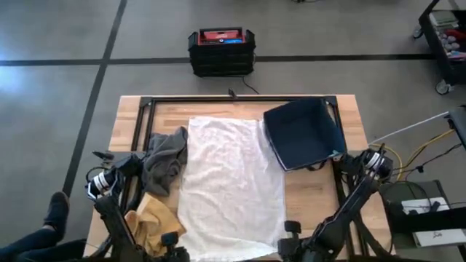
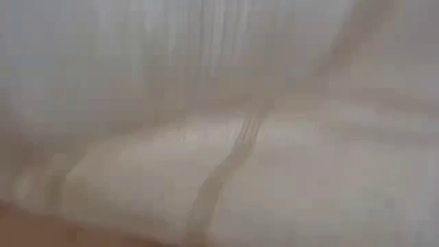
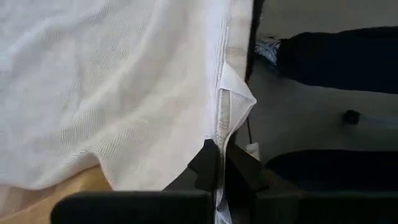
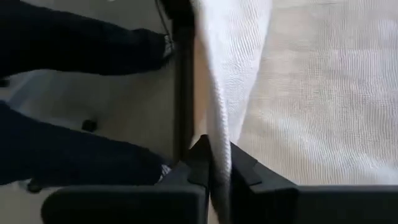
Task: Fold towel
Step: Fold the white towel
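Flat on the table (image 1: 131, 109), white towel (image 1: 229, 185) beside navy bin (image 1: 302, 133). Left gripper (image 3: 219, 163) and right gripper (image 4: 216, 163) each pinch its near edge. No readable writing.

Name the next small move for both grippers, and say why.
Probably lift together and carry the near edge toward the far edge. The left gripper and right gripper each pinch a near corner of the white towel, which lies spread flat on the table.
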`<act>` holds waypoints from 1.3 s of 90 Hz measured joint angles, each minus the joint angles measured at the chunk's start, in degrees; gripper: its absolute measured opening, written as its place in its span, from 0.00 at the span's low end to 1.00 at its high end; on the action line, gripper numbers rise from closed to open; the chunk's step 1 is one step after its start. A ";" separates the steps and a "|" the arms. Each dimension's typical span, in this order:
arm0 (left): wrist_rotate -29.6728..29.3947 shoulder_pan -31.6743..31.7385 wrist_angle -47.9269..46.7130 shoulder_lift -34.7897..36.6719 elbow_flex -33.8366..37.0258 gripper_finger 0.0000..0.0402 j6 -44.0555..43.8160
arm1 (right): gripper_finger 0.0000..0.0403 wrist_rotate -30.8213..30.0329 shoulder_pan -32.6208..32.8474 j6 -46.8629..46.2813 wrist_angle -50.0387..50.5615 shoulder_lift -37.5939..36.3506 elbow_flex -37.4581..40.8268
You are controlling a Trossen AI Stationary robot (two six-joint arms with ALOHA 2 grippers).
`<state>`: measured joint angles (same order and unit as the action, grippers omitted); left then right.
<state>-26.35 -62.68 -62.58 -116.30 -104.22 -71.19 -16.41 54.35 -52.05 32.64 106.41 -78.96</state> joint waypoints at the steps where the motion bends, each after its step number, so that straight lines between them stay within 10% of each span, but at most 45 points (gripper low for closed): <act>1: 0.14 -0.07 0.02 0.07 -0.24 0.00 -0.01 | 0.01 -0.07 0.01 0.24 -0.06 -0.22 0.00; 68: 0.63 -5.85 16.13 -5.17 -8.63 0.00 -10.87 | 0.00 -3.04 4.57 7.88 -7.29 -2.82 -2.01; 103: -9.93 -1.31 -27.12 -4.84 -16.72 0.00 -10.02 | 0.00 -13.46 -3.10 14.17 20.92 -2.91 -12.27; 117: -15.30 3.55 -26.06 -2.21 -13.52 0.00 -0.22 | 0.00 -19.79 -9.40 12.93 33.26 -3.48 -13.22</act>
<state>-41.66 -59.13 -88.64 -118.51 -117.74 -71.41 -36.20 44.95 -39.12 65.90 102.93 -92.18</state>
